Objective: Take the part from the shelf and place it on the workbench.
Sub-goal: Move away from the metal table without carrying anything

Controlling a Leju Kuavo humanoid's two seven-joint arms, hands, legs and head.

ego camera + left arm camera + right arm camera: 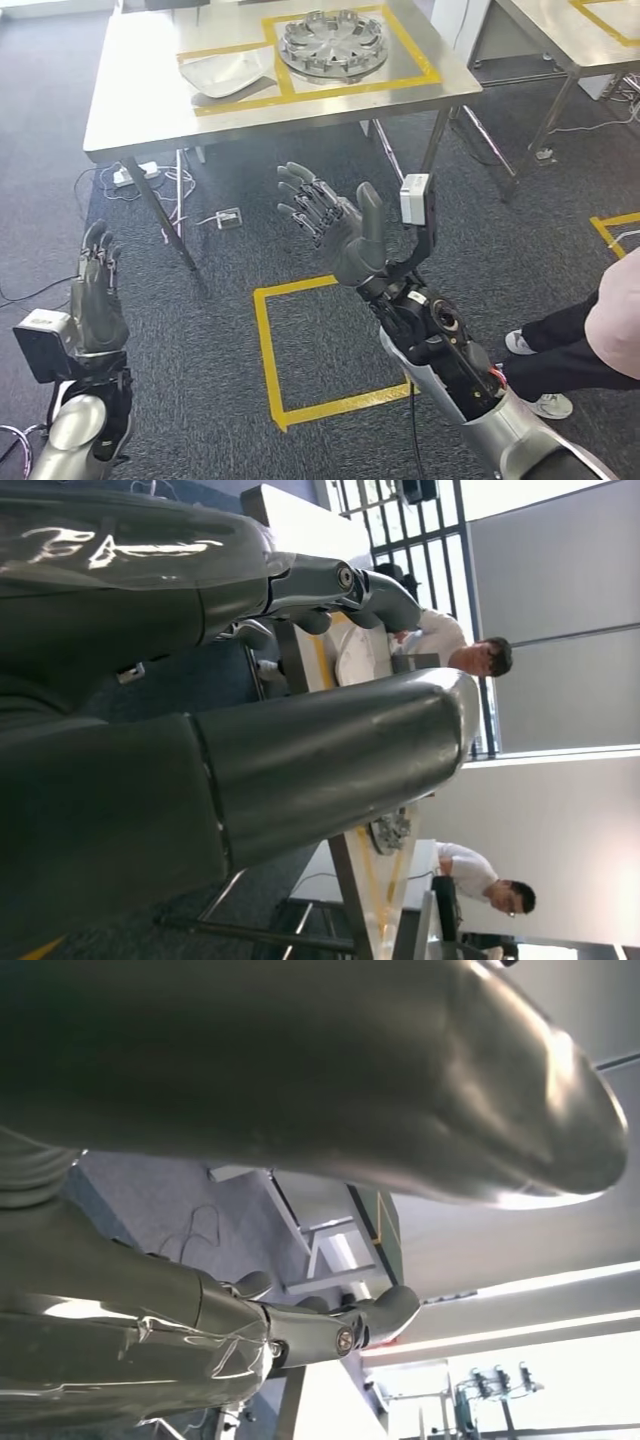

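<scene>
Right hand (343, 232) fingers (302, 205) are spreading apart, thumb sticking up, palm open and holding nothing; it's hanging in mid-air in front of the workbench (143, 90), below the edge of its top. Left hand (98, 290) fingers are pointing up, loosely apart, also gripping nothing; it's sitting low at the left, over the dark carpet (226, 400). Left wrist view is confirming it: the thumb (317, 760) and the dark fingers (362, 585) are standing well apart with nothing between them. Right wrist view is showing the same gap between thumb (453, 1090) and fingers (355, 1325).

The part, a round silver wheel cover (333, 44), is lying flat on the workbench inside a yellow taped outline (355, 88). Just beside it a flatter silver sheet-metal piece (225, 72) is lying in the neighbouring taped field.

Yellow tape square (266, 350) is marking the floor between the two arms. Cables and a power strip (124, 177) are lying under the bench. A person's legs and white shoes (551, 402) are showing at the right edge; two seated people (483, 655) are showing behind the bench in the left wrist view.
</scene>
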